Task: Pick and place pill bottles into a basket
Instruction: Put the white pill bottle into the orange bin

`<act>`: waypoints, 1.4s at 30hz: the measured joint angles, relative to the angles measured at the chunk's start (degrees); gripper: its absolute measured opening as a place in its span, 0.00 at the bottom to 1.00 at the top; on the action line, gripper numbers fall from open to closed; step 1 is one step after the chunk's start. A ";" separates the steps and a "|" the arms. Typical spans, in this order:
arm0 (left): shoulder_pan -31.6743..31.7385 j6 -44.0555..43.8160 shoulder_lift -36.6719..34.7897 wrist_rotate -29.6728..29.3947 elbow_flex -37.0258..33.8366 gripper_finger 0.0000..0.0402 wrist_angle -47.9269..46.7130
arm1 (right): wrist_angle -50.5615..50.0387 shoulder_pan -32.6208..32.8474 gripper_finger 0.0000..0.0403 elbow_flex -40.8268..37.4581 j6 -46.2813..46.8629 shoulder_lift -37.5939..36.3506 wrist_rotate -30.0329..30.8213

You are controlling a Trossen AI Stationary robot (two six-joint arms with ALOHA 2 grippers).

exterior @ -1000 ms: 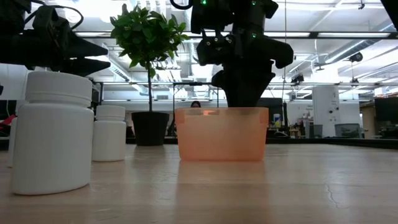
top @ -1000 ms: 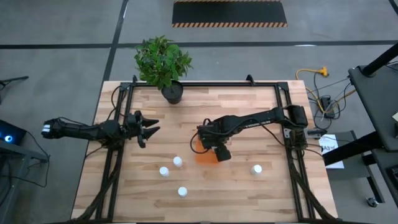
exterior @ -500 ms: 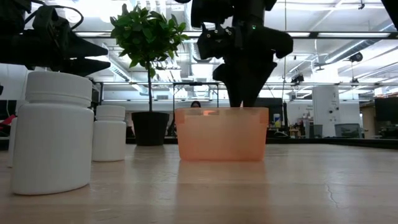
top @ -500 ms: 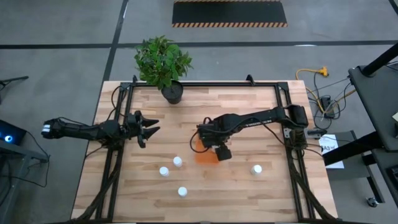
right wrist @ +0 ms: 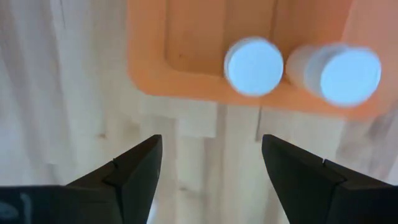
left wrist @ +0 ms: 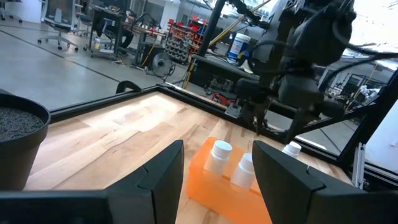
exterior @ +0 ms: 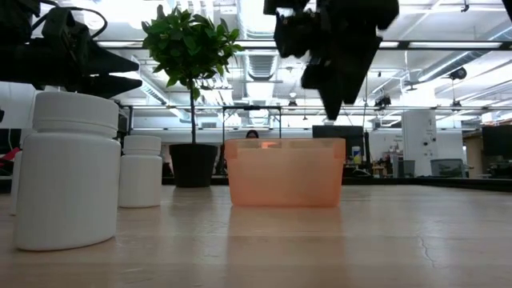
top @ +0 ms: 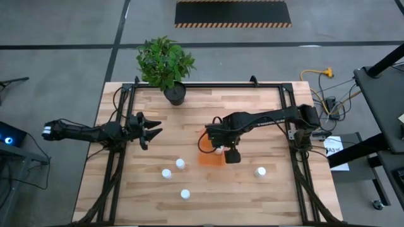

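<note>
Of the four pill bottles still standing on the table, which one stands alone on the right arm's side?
The pill bottle right of the basket; the other three cluster left of it.

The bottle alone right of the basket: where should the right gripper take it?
That pill bottle stands upright with open table all around it. I'd bring the right gripper, open above the basket, over to the bottle, then straight down and close across the cylindrical body just below the cap.

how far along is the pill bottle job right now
Done: two bottles stand upright in the orange basket. In hand: nothing; the right gripper hangs open and empty above the basket, and the left gripper waits open over the table's left side. Left: four bottles stand on the table, three in a group and one to the right.
</note>
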 joint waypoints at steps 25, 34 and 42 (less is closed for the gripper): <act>-0.01 0.00 0.02 0.00 0.00 0.43 -0.02 | -7.91 15.08 0.57 -7.33 28.42 -4.57 5.91; 0.00 0.00 0.00 0.00 0.00 0.43 -0.02 | 0.18 21.74 0.57 -17.96 25.17 -17.47 7.30; 0.01 0.00 0.02 0.02 0.00 0.43 -0.02 | 7.58 26.16 0.57 -29.66 22.71 -27.52 7.27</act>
